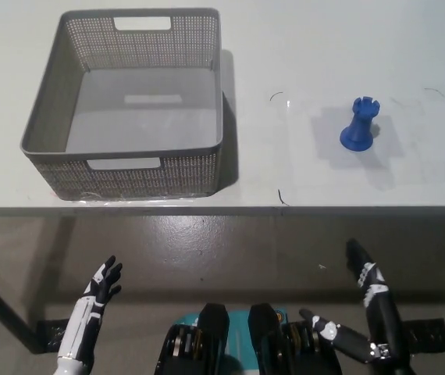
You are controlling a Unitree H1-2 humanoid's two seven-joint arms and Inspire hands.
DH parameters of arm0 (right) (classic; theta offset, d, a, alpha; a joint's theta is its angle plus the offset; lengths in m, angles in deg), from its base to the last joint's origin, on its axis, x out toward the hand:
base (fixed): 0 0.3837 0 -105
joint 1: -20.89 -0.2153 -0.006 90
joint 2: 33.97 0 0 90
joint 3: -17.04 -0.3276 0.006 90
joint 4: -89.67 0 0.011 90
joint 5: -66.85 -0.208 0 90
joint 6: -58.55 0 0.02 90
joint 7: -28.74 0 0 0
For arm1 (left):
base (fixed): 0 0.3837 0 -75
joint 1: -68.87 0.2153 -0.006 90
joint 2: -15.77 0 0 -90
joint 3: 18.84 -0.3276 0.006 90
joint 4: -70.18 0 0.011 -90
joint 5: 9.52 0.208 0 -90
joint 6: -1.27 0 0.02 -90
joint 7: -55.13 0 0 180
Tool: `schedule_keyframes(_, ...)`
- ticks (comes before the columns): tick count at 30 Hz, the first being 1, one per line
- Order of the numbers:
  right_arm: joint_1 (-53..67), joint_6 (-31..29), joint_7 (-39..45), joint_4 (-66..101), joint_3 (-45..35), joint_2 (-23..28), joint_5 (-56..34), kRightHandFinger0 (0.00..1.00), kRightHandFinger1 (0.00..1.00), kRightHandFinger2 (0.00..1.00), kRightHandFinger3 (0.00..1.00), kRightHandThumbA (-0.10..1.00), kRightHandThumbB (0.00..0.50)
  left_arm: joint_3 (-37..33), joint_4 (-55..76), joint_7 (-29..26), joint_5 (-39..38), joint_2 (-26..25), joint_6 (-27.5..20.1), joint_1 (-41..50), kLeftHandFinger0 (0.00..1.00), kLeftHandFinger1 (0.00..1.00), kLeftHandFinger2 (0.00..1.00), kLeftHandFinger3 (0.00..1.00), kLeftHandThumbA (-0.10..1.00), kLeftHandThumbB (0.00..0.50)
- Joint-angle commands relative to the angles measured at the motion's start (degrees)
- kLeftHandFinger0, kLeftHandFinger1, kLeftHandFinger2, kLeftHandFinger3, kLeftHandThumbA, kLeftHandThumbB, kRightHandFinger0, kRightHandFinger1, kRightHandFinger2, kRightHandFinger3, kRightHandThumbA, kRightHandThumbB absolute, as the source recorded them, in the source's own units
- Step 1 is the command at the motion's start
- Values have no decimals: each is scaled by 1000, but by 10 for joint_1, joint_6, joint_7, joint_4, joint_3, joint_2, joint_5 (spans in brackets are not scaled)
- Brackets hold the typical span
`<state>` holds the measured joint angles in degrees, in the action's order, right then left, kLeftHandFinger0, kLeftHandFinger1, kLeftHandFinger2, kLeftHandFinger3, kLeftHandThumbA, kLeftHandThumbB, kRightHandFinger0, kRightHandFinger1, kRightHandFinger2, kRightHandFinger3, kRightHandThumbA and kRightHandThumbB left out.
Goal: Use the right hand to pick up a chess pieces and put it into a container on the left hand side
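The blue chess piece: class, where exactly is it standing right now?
In the head view, the blue rook stands upright on the white table, right of the empty grey basket and clear of it.

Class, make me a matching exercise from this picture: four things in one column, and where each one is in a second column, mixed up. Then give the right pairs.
Things:
1. basket
2. chess piece
3. left hand
4. right hand

Places:
A. below the table edge, lower right
B. on the table, left part
C. below the table edge, lower left
D. upright on the table, right part

Pairs: 1-B, 2-D, 3-C, 4-A
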<state>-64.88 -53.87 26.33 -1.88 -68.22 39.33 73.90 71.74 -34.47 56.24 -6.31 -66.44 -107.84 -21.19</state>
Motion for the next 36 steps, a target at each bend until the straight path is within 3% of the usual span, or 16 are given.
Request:
schedule_keyframes(1,3,-34,-27,101,-9,-23,30,1000,1000,1000,1000,1000,178,1,4,4,-2,-10,-31,-15,1000,1000,1000,1000,1000,175)
schedule_keyframes(5,-12,-28,-44,153,-25,-35,53,1000,1000,1000,1000,981,177,1,5,5,0,-11,-29,-16,1000,1000,1000,1000,1000,173)
schedule_keyframes(9,-57,-1,-50,170,-51,-26,71,1000,1000,1000,1000,1000,227,1,9,7,-1,-12,-27,-15,1000,1000,1000,1000,1000,164)
schedule_keyframes(12,-103,16,-51,150,-73,-8,62,1000,1000,1000,1000,1000,233,1,6,8,-1,-12,-28,-14,1000,1000,1000,1000,1000,166)
schedule_keyframes(15,-153,64,-48,134,-92,11,76,1000,1000,1000,1000,1000,232,1,2,9,-1,-14,-28,-18,1000,1000,1000,1000,1000,170)
schedule_keyframes(18,-223,165,-29,95,-110,50,81,1000,1000,1000,1000,1000,307,-1,4,7,5,-14,-25,-18,1000,1000,1000,1000,1000,166)
schedule_keyframes(22,-287,200,-27,20,-115,84,80,1000,1000,1000,1000,1000,349,-1,4,7,6,-14,-26,-17,1000,1000,1000,1000,1000,148)
schedule_keyframes(26,-348,210,-23,-73,-119,113,54,1000,1000,1000,1000,1000,419,-3,-3,4,11,-13,-31,-17,1000,1000,1000,1000,1000,143)
schedule_keyframes(31,-426,215,-24,-194,-108,135,58,1000,1000,1000,1000,1000,463,-3,-3,6,11,-13,-30,-17,1000,1000,1000,1000,1000,140)
schedule_keyframes(33,-453,204,-30,-245,-103,138,60,1000,1000,1000,1000,1000,455,-2,-4,6,9,-13,-30,-17,1000,1000,1000,1000,1000,147)
schedule_keyframes(36,-504,182,-60,-349,-89,147,84,1000,1000,1000,1000,1000,494,-2,-1,5,11,-12,-28,-16,1000,1000,1000,1000,1000,139)
